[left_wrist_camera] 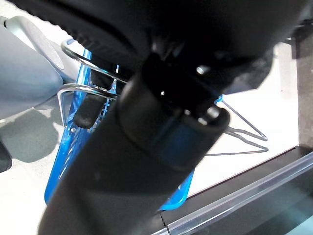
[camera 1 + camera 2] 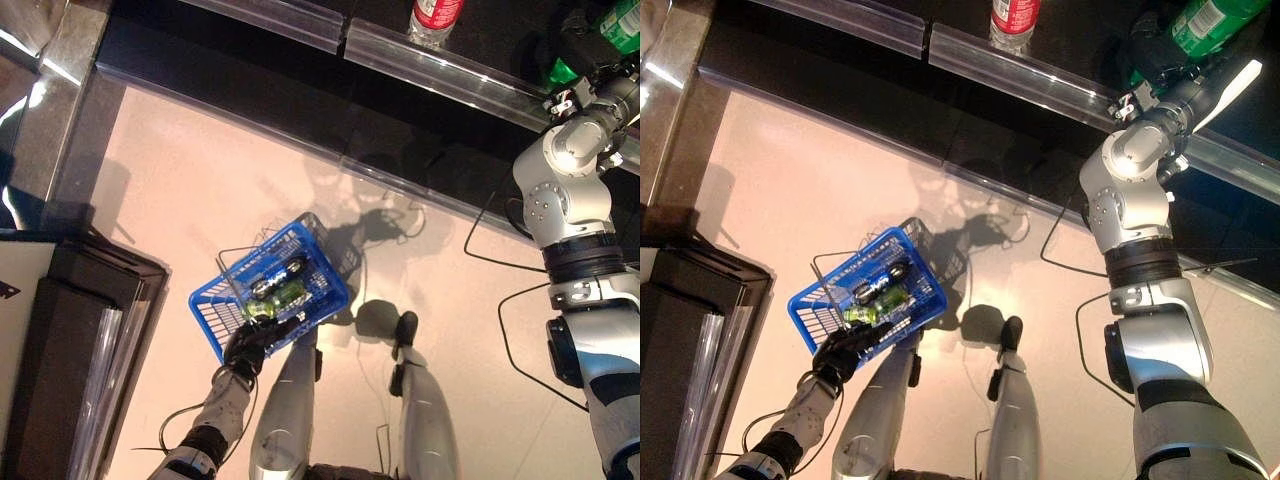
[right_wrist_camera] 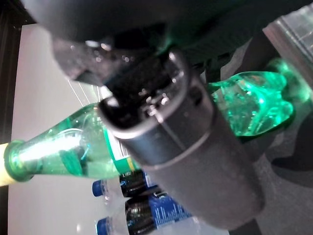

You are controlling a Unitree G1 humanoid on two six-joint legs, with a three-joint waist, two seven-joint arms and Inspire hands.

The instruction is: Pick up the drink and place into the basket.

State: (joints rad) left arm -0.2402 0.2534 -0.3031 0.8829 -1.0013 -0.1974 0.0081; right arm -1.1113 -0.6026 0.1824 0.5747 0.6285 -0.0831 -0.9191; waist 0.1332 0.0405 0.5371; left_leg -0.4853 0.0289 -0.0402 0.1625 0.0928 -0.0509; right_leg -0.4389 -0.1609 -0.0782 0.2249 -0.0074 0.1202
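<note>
Low by the robot's side, the left hand (image 2: pixel 252 345) is curled round the wire handle of the blue basket (image 2: pixel 816 318), a plastic lattice tub already carrying a dark bottle and a green one. Farther up at the shelf (image 2: pixel 440 62), the right hand (image 2: pixel 1162 62) is wide open at the green drink bottle (image 3: pixel 73 152), smooth, translucent and slippery-looking. I judge the risks to be the bottle sliding out of the grip during the long swing down, or the hanging basket tilting when it lands. A red-labelled bottle (image 2: pixel 434 18) stands beyond.
</note>
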